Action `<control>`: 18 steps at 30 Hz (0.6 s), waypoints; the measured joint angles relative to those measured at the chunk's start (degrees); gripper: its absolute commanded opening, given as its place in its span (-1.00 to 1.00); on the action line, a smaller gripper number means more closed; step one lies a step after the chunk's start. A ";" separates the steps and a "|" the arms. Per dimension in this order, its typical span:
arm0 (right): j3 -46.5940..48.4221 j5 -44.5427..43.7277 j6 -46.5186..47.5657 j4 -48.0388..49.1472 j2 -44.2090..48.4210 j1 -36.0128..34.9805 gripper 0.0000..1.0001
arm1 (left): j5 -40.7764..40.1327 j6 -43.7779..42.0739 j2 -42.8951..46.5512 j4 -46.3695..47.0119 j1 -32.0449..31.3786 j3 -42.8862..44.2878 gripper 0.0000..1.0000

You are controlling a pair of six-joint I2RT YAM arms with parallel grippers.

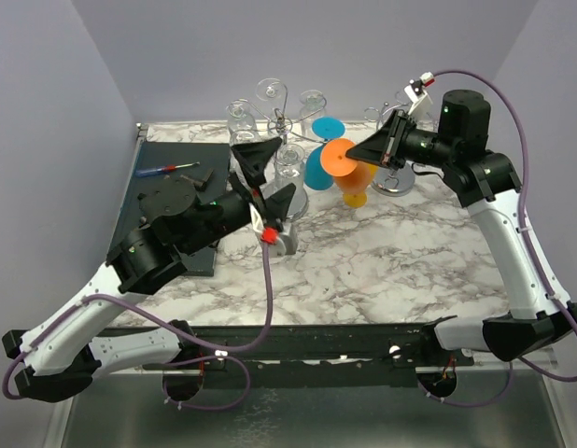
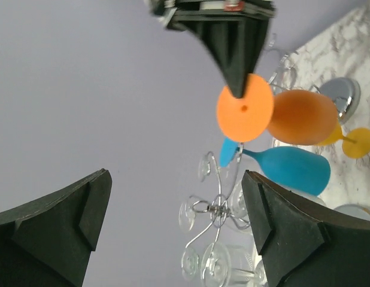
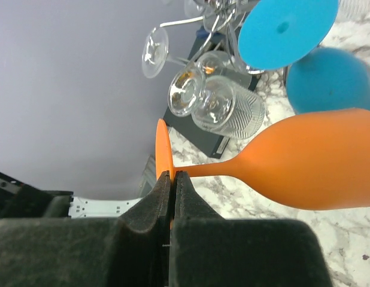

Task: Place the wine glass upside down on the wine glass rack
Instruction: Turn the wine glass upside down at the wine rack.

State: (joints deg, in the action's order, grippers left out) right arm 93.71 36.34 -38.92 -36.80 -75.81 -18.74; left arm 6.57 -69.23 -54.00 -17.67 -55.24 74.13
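The right gripper [image 3: 172, 176] is pinching the thin foot rim of the orange wine glass [image 3: 305, 161], holding it upside down in the air just beside the wine glass rack [image 1: 284, 121], while the left gripper [image 1: 268, 179] is hanging wide open nearby, holding nothing. With so slight a pinch, the bowl's weight is likely threatening to pull the glass loose during hanging, dropping it onto the desk [image 1: 391, 252] or knocking the blue glass [image 2: 287, 167] hanging close by.
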 measured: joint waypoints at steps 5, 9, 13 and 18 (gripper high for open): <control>3.91 0.22 0.02 0.15 -0.83 2.54 -0.99 | -7.54 12.04 -1.27 -2.80 0.00 11.10 0.98; 8.22 0.96 0.04 0.26 -2.23 5.09 -0.99 | -12.57 21.38 -1.16 -6.29 0.00 15.52 0.98; 12.20 1.03 0.39 0.31 -4.76 7.98 -0.99 | -17.18 28.61 -5.20 -12.63 0.02 23.61 0.98; 14.49 3.74 -0.96 2.62 -8.85 13.90 -0.99 | -24.39 34.86 -16.37 -18.88 0.04 39.74 0.98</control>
State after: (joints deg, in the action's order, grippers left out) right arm 108.20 40.07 -39.88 -34.17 -84.66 -4.84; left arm -17.82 -34.37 -70.37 -36.56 -55.20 113.86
